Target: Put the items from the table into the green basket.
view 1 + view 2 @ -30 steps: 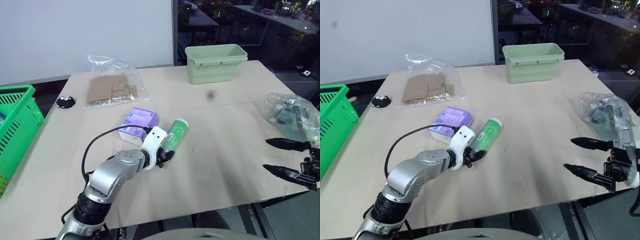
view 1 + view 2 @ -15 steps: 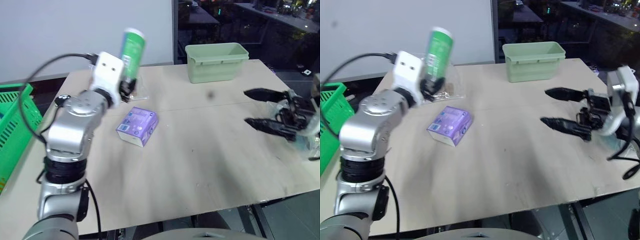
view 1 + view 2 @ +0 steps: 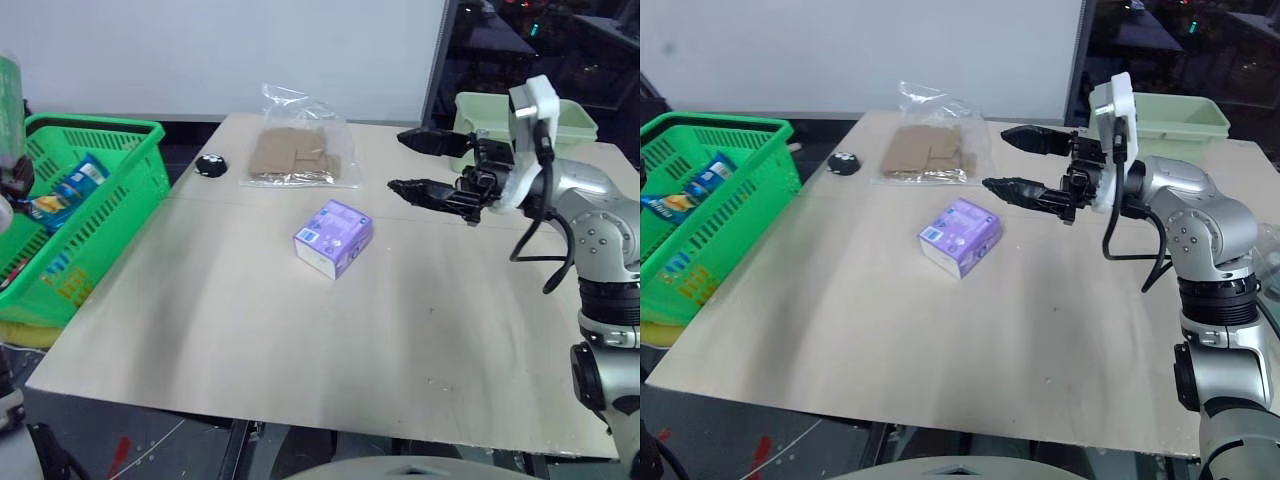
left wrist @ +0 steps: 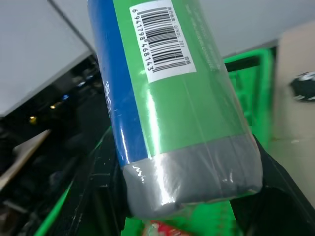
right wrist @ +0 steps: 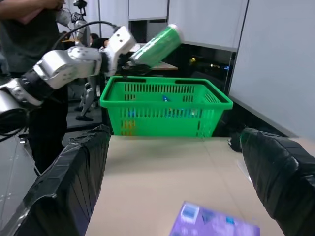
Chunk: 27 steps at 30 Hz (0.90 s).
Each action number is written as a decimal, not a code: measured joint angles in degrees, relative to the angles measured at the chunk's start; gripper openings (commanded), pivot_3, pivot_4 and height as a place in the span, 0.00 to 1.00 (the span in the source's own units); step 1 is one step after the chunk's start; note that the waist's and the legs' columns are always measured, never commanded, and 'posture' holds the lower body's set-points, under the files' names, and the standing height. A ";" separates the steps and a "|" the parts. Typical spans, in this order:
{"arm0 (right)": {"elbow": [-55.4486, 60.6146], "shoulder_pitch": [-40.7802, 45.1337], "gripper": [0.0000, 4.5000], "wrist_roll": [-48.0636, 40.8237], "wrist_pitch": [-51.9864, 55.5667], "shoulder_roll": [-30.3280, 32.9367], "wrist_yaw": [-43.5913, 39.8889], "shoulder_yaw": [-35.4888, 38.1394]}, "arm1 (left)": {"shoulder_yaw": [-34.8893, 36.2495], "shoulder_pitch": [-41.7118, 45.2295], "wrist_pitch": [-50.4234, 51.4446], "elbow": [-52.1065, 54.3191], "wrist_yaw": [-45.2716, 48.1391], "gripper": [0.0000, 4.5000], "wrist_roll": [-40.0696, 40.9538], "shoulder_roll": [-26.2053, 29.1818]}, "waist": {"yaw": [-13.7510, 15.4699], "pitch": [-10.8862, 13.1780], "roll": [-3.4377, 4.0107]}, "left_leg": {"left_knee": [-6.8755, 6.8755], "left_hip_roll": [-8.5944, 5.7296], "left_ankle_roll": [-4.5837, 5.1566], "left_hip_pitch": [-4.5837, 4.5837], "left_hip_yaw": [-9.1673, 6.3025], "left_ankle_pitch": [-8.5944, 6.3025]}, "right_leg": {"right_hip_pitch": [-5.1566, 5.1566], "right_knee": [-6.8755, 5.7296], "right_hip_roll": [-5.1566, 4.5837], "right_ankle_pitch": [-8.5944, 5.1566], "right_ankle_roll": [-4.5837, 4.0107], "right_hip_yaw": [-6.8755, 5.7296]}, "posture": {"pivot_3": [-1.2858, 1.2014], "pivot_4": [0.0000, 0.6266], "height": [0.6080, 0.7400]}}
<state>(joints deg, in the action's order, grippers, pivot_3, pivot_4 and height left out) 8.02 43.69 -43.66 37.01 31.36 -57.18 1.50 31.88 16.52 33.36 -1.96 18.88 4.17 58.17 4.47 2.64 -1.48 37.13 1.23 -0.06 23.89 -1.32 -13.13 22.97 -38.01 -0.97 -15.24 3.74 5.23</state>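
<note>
Over the green basket (image 5: 165,105), seen from the right wrist view, the left gripper (image 5: 129,60) holds the green-labelled tube (image 5: 156,45) up at a slant, its black fingers closed on the tube's lower end; the left wrist view shows the same grip from close by, the tube (image 4: 172,98) with its barcode label wedged between the two pads. A second ago that tube lay on the table (image 3: 300,330) beside the purple carton (image 3: 333,237) with the gripper at it; half a second ago it was raised above the clear bag of brown card pieces (image 3: 293,155); now it is off the table and up at the basket's side. The head camera has swung left with that, so the basket (image 3: 80,215), holding a few coloured packets, takes more of the view. The right gripper (image 3: 432,163), which a second ago hung low off the table's right edge by the crinkly bag of cables, now stands above the tabletop beyond the carton and in front of the pale green tub (image 3: 570,118), its two fingers wide apart and holding nothing. The carton, the card bag and the small black disc (image 3: 209,165) lie on the table in the same arrangement as before.
</note>
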 measured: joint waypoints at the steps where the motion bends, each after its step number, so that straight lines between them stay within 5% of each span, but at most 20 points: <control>1: 0.07 0.07 1.00 0.73 -0.10 -0.10 0.61 -0.34 | 0.00 -0.06 -1.06 -1.38 0.28 0.46 0.01 0.00 | 0.30 -0.05 -0.08 | 0.00 0.00 -0.02 0.00 0.02 0.02 | -0.01 0.01 -0.01 0.00 -0.01 -0.02 | 0.58 0.00 1.00; 12: 2.74 -0.45 1.00 3.79 0.24 -0.46 7.00 -0.60 | -5.88 4.70 -20.07 -25.63 2.82 0.46 -2.57 1.58 | 0.33 -0.20 -0.31 | -0.02 0.03 -0.10 0.00 -0.08 0.07 | -0.02 -0.09 0.11 0.05 -0.11 -0.47 | 0.56 0.00 1.00; 17: 3.32 -1.99 1.00 4.40 0.37 0.06 7.71 -0.58 | -11.13 8.75 -27.95 -38.09 3.22 0.99 -6.27 3.78 | -0.71 -0.20 -0.31 | 0.00 0.02 -0.09 0.01 -0.07 0.07 | -0.03 -0.12 0.08 0.06 -0.12 -0.61 | 0.55 0.00 1.00; 27: 4.46 -4.25 1.00 4.20 0.87 1.76 7.88 0.19 | -12.81 13.88 -28.71 -35.55 6.89 0.99 -4.19 2.10 | -1.63 -0.22 -0.32 | 0.24 0.02 -0.09 -0.04 -0.09 0.08 | -0.07 -0.45 0.06 0.05 -0.12 -0.67 | 0.54 0.00 1.00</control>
<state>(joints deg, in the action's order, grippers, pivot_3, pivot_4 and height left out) 12.47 39.43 -39.46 37.88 33.11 -49.30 1.69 19.07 30.41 4.65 -37.52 25.77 -0.02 60.27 2.83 2.42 -1.80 37.37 1.25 -0.15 23.86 -1.41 -13.05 22.90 -38.47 -0.91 -15.19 3.63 4.56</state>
